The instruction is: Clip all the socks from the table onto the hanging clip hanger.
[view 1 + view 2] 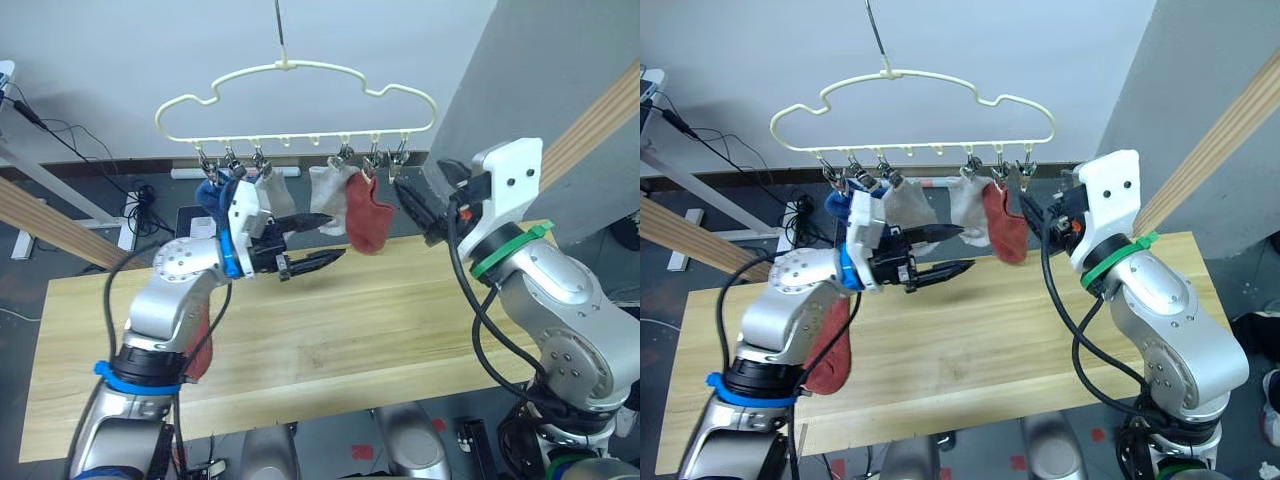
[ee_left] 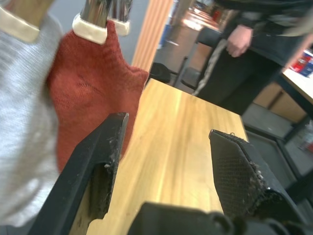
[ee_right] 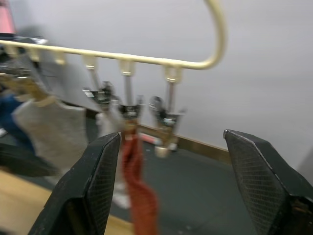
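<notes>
The cream clip hanger [image 1: 300, 70] hangs over the back of the table [image 1: 330, 340]. Clipped to it from left to right are blue sock fabric [image 1: 207, 192], two grey socks [image 1: 272, 192] [image 1: 328, 190] and a rust-red sock [image 1: 368, 215]. Another rust-red sock [image 1: 830, 350] lies on the table beneath my left forearm. My left gripper [image 1: 320, 242] is open and empty, just in front of the hanging grey socks. My right gripper [image 3: 172, 137] is open and empty, facing the hanger's right end, where an empty silver clip [image 3: 166, 117] hangs beside the red sock [image 3: 139, 186].
Slanted wooden poles [image 1: 600, 115] of a frame cross at the right and at the left [image 1: 50, 225]. Cables and a desk leg [image 1: 60, 150] lie on the floor behind the table. A person [image 2: 244, 44] stands beyond the table's far end.
</notes>
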Robot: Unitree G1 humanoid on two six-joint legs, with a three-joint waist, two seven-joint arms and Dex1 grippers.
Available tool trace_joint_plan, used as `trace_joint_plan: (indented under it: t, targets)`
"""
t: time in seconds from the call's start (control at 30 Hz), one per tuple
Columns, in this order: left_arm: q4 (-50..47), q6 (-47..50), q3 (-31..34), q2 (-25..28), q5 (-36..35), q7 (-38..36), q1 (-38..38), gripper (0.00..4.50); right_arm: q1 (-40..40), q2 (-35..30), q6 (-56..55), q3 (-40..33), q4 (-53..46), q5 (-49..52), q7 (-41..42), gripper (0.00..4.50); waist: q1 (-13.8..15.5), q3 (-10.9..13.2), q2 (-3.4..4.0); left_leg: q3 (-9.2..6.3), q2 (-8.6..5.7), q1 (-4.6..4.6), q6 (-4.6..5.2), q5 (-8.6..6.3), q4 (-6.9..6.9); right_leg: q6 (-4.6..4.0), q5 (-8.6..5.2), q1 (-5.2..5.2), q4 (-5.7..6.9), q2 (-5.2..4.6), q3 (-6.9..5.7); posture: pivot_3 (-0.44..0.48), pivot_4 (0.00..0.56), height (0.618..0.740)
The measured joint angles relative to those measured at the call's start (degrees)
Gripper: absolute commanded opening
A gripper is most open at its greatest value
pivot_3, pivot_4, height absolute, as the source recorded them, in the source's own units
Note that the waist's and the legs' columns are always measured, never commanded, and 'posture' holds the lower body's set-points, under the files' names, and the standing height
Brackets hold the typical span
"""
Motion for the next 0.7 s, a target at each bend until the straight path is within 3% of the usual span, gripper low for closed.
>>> trace_joint_plan:
  t: [0.23,0.7]
  targets:
    - [-4.42,6.7,2.13,4.11,-5.33,-2.28,-1.97,3.0,-0.14,1.47,-2.13,2.14,4.04,-2.3,-1.67,3.51,0.16,0.0,0.0,0.0,0.0,-0.01,-0.01,0.0,-0.02,0.01,0.0,0.0,-0.03,0.0,0.01,-0.28,0.356,0.73]
    - [-4.48,9.77,2.19,3.95,-7.14,-1.17,-7.02,3.0,-3.44,3.99,-8.51,4.04,12.14,-6.42,-3.61,3.51,0.32,0.0,0.0,0.01,0.0,-0.01,-0.02,0.01,-0.01,-0.01,0.0,-0.02,0.0,0.0,0.0,-0.28,0.346,0.73]
